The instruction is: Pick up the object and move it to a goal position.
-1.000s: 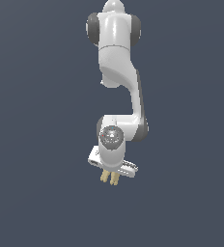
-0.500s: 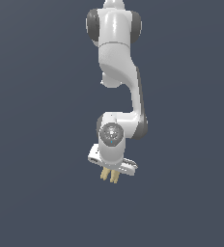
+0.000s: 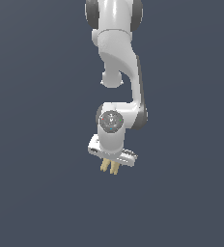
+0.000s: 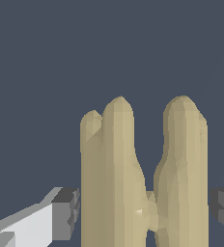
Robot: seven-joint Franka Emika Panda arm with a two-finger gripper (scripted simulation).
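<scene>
Gripper closed on the wooden piece, whose bars poke out just below the white hand; pads press both sides. Risk: thin grip, a quick swing could slip it free.

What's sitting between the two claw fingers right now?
The tan barred object fills the gap between the grey fingertips, clearest in the wrist view. In the exterior view its bars poke out below the claw.

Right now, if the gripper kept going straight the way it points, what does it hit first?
Nothing visible. The gripper holds the pale tan, wood-like piece of joined parallel bars, and past its tips the wrist view shows only plain dark background. Depth there is unreadable.
</scene>
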